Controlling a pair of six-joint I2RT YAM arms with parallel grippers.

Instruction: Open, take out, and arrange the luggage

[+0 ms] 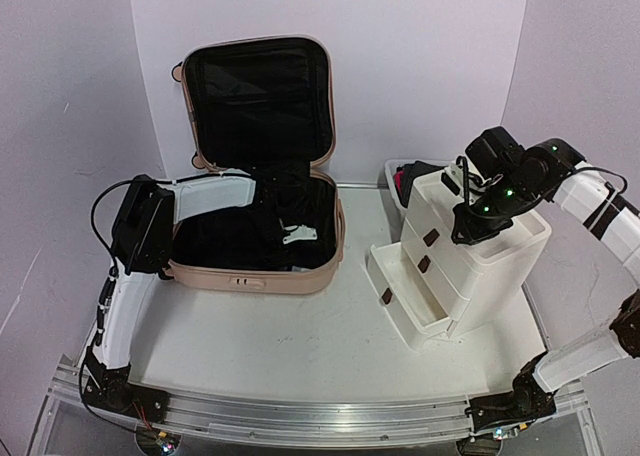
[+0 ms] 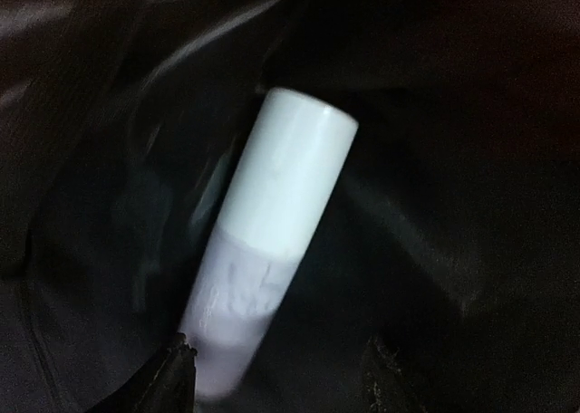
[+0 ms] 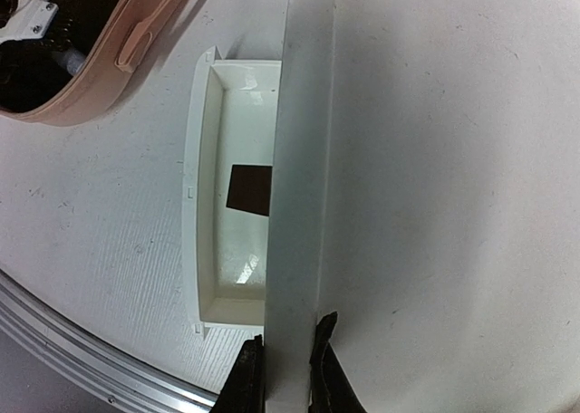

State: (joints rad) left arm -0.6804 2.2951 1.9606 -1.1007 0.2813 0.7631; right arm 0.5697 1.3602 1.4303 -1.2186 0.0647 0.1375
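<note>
The pale pink luggage (image 1: 255, 276) lies open on the table, its lid (image 1: 255, 96) propped upright against the back wall and showing black lining. My left arm reaches over the left rim into the lower half, among dark contents. In the left wrist view a white cylindrical bottle (image 2: 272, 250) lies on black fabric. My left gripper (image 2: 281, 377) is open, and the bottle's near end lies beside its left finger (image 2: 177, 372). My right gripper (image 3: 285, 368) is shut on the front top edge (image 3: 299, 205) of the white drawer cabinet (image 1: 500, 266).
The cabinet's bottom drawer (image 1: 400, 296) is pulled out toward the suitcase, showing its brown handle (image 3: 249, 188). A white mesh basket (image 1: 398, 176) with dark and red things stands behind the cabinet. A small white item (image 1: 298, 234) lies in the suitcase. The metal rail (image 1: 320, 416) runs along the near edge.
</note>
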